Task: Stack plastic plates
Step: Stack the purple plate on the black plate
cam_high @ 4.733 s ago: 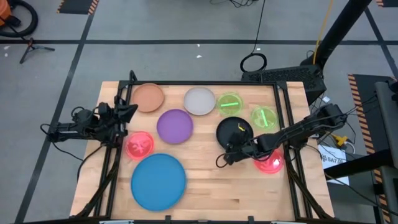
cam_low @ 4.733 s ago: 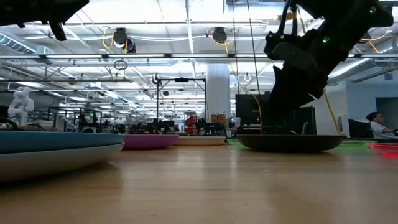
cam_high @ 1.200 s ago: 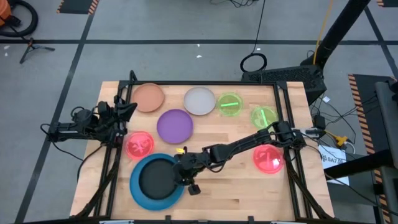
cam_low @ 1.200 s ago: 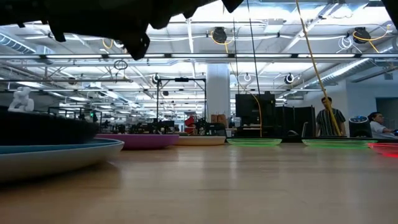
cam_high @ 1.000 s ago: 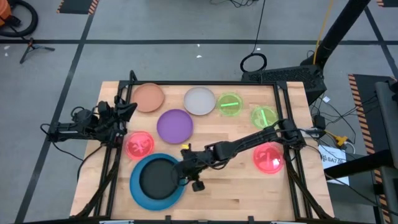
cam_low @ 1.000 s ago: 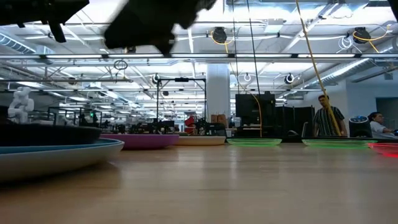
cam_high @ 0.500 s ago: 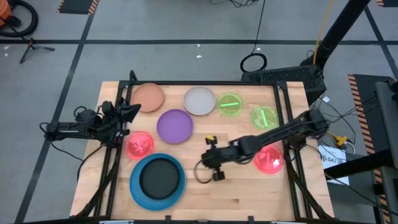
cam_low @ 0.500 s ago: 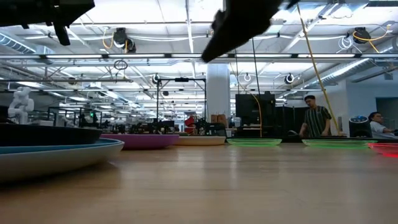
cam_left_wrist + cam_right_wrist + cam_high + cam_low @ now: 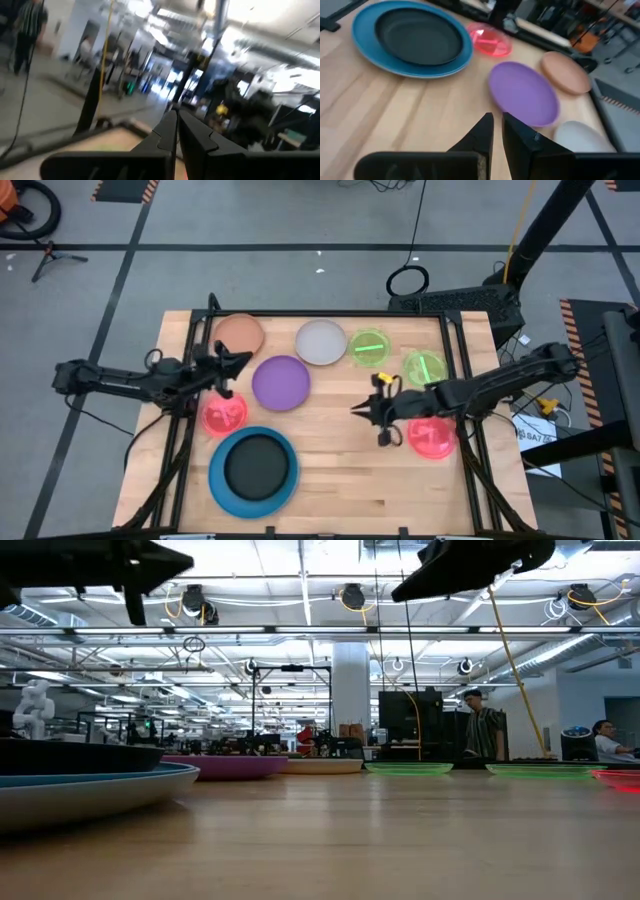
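Observation:
A black plate (image 9: 255, 464) lies inside the large blue plate (image 9: 215, 480) at the near left; both show in the right wrist view too (image 9: 420, 36). A purple plate (image 9: 281, 383) lies mid-table, with orange-brown (image 9: 238, 335) and whitish (image 9: 321, 342) plates and two green ones (image 9: 369, 347) along the far edge. A pink plate (image 9: 224, 414) lies left and another (image 9: 432, 436) right. My right gripper (image 9: 355, 410) hangs shut above bare wood, right of centre. My left gripper (image 9: 245, 360) is shut in the air beside the purple plate's left rim.
A black frame rail (image 9: 300, 314) runs along the table's far edge, and more rails run down both sides. Bare wood (image 9: 370, 480) lies at the near right. A person (image 9: 483, 732) stands in the room beyond the table.
My right gripper has drawn back from the blue plate toward the table's right edge, rising a little, and left the black plate lying in the blue one. My left gripper has reached in from the left edge toward the purple plate.

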